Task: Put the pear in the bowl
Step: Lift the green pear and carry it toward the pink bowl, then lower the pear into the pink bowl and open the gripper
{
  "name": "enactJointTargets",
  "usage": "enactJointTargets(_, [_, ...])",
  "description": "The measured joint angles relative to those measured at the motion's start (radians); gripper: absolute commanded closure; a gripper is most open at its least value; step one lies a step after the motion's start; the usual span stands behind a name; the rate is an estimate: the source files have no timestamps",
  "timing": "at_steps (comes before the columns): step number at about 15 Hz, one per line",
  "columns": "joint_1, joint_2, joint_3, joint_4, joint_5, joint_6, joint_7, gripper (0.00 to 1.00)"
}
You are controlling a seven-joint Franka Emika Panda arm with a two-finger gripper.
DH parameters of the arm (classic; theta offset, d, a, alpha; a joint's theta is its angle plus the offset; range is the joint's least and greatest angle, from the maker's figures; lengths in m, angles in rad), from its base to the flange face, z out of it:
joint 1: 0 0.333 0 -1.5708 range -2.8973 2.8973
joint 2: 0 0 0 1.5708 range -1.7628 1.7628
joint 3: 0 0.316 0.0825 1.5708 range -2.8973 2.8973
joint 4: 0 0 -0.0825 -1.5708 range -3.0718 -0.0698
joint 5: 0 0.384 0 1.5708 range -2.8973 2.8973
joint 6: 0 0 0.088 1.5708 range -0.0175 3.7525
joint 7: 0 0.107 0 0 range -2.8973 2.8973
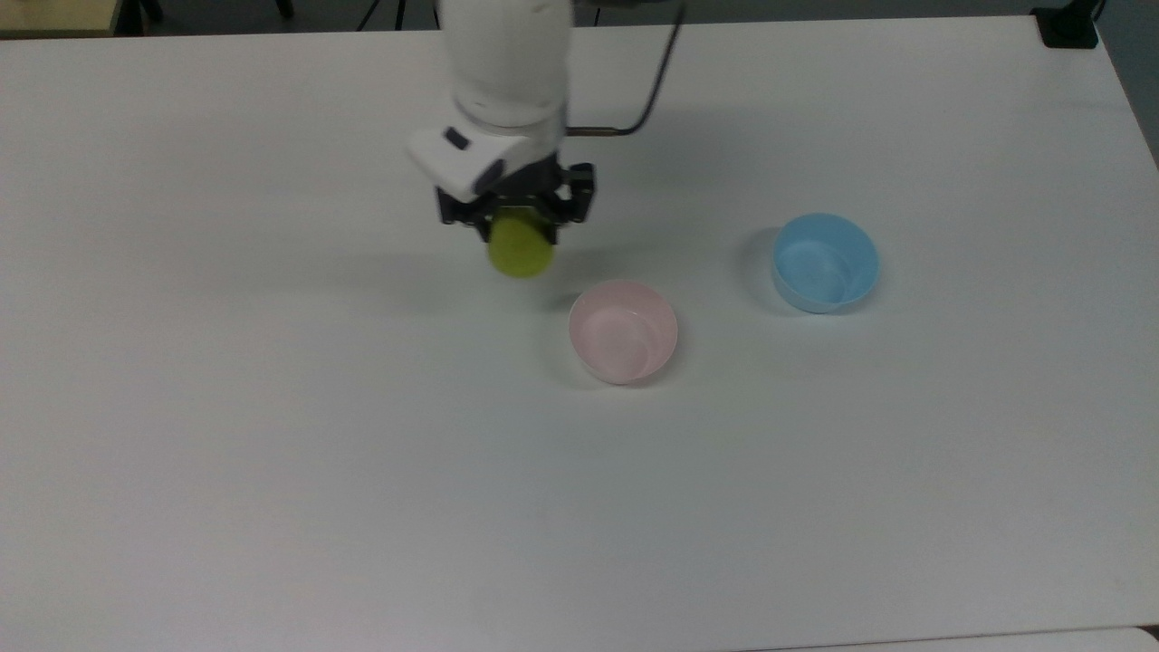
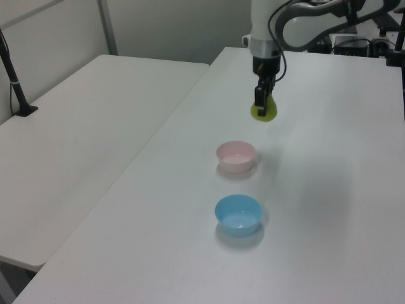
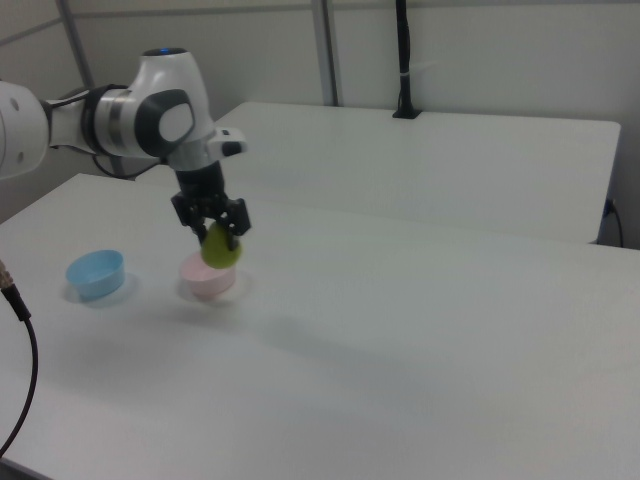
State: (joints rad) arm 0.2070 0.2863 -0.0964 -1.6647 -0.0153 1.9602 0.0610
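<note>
My gripper (image 1: 519, 228) is shut on the yellow-green pear (image 1: 520, 248) and holds it well above the white table. In the left view the pear (image 2: 264, 112) hangs under the gripper (image 2: 261, 105), beyond the pale pink bowl (image 2: 236, 156). The right view shows the pear (image 3: 221, 248) in the gripper (image 3: 214, 228), above and just in front of the pink bowl (image 3: 207, 280). In the top view the pink bowl (image 1: 623, 331) stands empty, to the lower right of the pear.
A light blue bowl (image 1: 825, 263) stands empty on the table (image 1: 272, 435), to the top view's right of the pink one. A second white table (image 2: 82, 126) lies alongside. A black cable (image 3: 20, 340) hangs at the right view's left edge.
</note>
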Motion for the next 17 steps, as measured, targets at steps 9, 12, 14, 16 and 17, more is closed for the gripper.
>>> enactJointTargets(9, [0.101,0.180,0.000,0.084,0.015,0.120,0.194,0.56])
enactJointTargets(12, [0.115,0.218,0.000,0.089,0.015,0.154,0.210,0.17])
enactJointTargets(14, [0.122,0.228,0.000,0.092,0.015,0.173,0.228,0.00])
enactJointTargets(16, [0.126,0.230,0.000,0.095,0.015,0.182,0.234,0.00])
enactJointTargets(17, [0.126,0.230,0.000,0.098,0.015,0.182,0.234,0.00])
